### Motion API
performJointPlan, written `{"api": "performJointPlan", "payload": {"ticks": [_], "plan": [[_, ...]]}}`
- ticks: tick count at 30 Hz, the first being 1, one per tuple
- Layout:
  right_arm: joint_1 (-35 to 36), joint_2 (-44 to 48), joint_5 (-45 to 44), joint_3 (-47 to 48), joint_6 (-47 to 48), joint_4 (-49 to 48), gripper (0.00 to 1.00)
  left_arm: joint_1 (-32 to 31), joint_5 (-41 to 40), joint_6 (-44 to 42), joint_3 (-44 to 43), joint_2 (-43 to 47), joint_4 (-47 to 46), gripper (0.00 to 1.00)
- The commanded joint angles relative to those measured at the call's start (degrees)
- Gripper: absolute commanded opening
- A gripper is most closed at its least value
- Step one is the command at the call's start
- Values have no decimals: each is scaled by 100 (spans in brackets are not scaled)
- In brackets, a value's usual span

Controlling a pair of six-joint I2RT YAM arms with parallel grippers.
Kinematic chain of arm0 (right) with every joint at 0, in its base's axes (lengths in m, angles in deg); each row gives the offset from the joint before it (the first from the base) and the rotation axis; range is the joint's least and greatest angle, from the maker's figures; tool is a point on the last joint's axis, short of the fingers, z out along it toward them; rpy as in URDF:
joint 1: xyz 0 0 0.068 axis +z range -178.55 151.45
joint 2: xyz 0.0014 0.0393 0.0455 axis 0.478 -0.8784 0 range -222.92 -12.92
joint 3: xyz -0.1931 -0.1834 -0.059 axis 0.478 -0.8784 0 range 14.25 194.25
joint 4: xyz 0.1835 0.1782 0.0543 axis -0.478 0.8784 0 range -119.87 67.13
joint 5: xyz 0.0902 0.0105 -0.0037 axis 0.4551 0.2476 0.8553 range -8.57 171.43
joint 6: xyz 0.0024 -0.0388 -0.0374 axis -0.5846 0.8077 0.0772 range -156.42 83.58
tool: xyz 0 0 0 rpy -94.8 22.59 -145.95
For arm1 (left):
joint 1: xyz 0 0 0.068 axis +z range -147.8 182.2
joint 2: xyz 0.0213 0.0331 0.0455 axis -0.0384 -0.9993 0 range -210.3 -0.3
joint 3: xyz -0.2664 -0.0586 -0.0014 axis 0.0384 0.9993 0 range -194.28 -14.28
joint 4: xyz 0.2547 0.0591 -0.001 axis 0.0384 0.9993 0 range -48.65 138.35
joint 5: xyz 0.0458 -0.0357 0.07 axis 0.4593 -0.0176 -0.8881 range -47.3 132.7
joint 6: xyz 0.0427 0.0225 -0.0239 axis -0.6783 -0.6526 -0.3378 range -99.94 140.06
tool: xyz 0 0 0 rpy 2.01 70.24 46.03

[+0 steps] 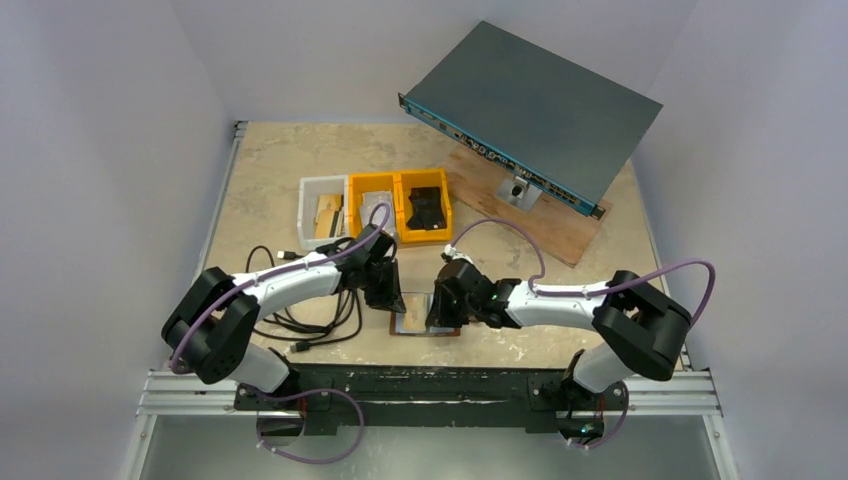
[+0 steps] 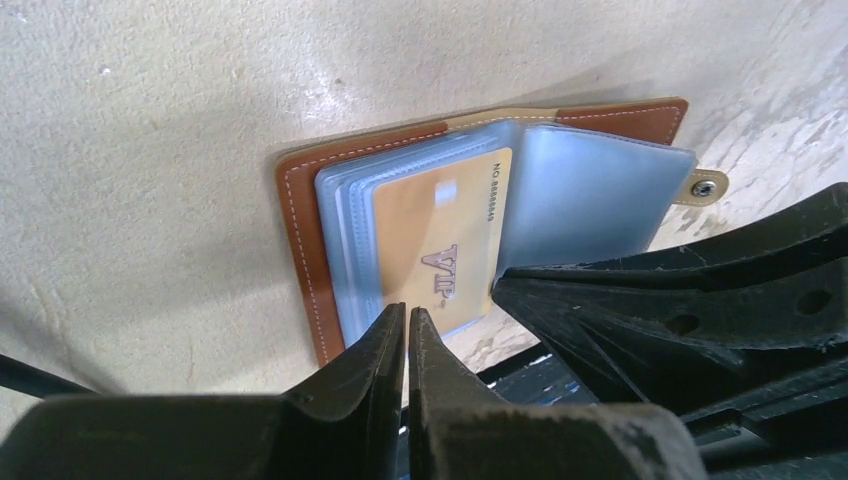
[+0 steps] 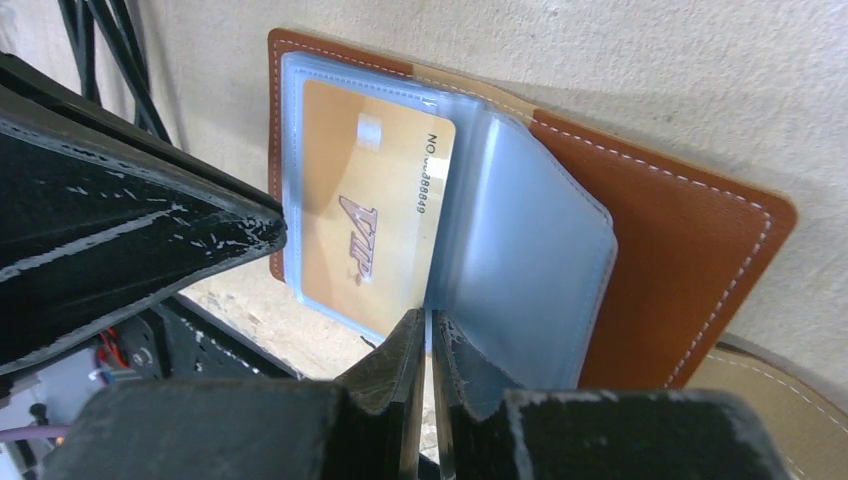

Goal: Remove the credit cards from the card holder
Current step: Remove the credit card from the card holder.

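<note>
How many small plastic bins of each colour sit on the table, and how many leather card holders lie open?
White plastic bin: 1
Yellow plastic bins: 2
Brown leather card holder: 1
Total: 4

1. The left arm (image 1: 290, 282) reaches from its base at the near left inward to the middle, elbow raised by the base and forearm stretched low.
2. The right arm (image 1: 560, 302) mirrors it from the near right, its forearm running leftward.
3. The two wrists come nearly tip to tip at the centre, both tilted downward.
4. The left jaws are pressed almost together, with only a thin slit between the fingers (image 2: 380, 350).
5. The right jaws are likewise nearly closed, the fingers (image 3: 395, 365) parallel.
6. Each wrist view shows the other arm's black jaws close alongside.
</note>
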Motion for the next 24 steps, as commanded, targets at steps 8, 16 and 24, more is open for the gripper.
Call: {"api": "performJointPlan", "payload": {"ticks": [8,16,24], "plan": [[-204,176,295,-337,-439,-602,11,37,-266,-248,46,34,-20,2],[-525,366,785,-866,-604,-1549,24,37,-118,-216,56,-222,-230,0],[-730,-38,1116,-1038,-738,-2259,25,37,-62,-170,37,-351,-327,0]]}}
